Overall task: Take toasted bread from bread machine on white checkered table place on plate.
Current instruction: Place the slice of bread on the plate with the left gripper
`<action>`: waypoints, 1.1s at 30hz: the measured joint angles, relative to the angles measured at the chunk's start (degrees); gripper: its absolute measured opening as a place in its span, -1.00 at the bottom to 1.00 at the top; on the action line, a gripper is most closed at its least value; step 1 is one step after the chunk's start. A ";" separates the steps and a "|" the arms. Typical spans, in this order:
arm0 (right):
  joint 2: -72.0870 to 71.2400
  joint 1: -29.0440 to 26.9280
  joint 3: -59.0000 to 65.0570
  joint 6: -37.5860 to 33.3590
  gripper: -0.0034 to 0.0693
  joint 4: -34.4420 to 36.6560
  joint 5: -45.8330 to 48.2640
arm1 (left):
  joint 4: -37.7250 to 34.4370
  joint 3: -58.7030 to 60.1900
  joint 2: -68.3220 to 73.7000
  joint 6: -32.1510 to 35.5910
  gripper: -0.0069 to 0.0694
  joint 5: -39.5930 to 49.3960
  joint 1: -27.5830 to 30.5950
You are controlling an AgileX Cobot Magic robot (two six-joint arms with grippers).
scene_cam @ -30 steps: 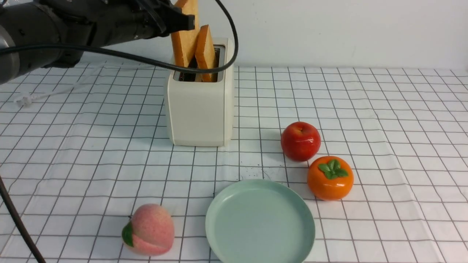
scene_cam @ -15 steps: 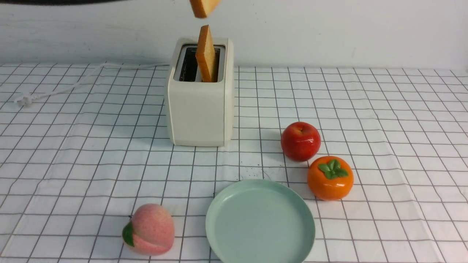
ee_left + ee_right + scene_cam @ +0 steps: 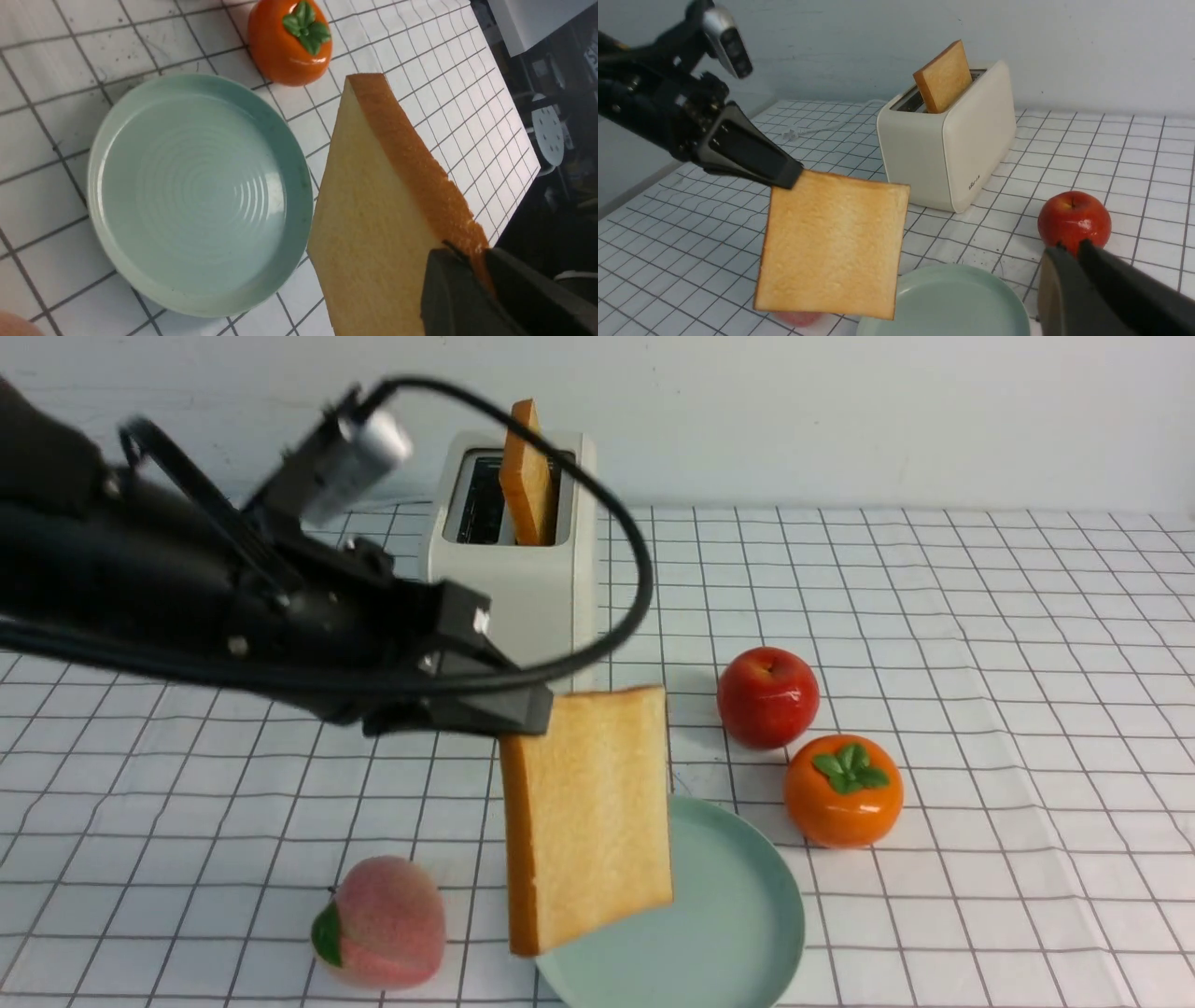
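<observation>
Toast (image 3: 588, 817) swung down near plate (image 3: 747, 915), L gripper (image 3: 534, 711) pinching

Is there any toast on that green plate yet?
Empty. The plate shows a bare bottom; one slice hangs in the air near it, pinched by the left fingers; the other slice stands in the toaster.

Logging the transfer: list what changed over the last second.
The left gripper, shut on one toast slice, lifted it out of the toaster and carried it down toward the plate, where it hangs upright, not yet set down. The second slice, toaster, plate, apple, persimmon and peach stayed put.
</observation>
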 joint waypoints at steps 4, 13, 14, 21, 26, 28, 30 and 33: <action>0.00 0.00 0.00 0.00 -0.79 0.25 0.00 | -7.18 1.87 4.17 5.05 -0.72 -1.08 -0.63; 0.00 0.00 -0.21 1.48 -0.78 1.56 5.79 | -15.04 1.93 14.31 10.88 -0.72 -7.60 -5.72; 0.00 0.00 -0.32 1.48 -0.78 1.95 7.41 | -15.16 1.93 14.78 10.96 -0.72 -8.14 -5.72; 0.00 0.00 -0.49 1.53 -0.77 4.56 14.03 | -15.38 1.93 16.90 11.09 -0.72 -9.92 -5.72; 0.00 0.00 -0.49 1.53 -0.76 5.20 14.03 | -15.32 1.93 17.98 11.09 -0.67 -10.50 -5.72; 0.00 0.00 -0.49 1.53 -0.76 5.20 14.03 | -15.32 1.93 18.10 11.09 -0.60 -10.52 -5.72; 0.00 0.00 -0.49 1.53 -0.76 5.20 14.03 | -14.67 1.93 18.10 11.09 -0.39 -10.76 -5.72; 0.00 0.00 -0.49 1.53 -0.75 5.20 14.03 | -13.19 1.93 18.10 11.09 -0.02 -10.83 -5.72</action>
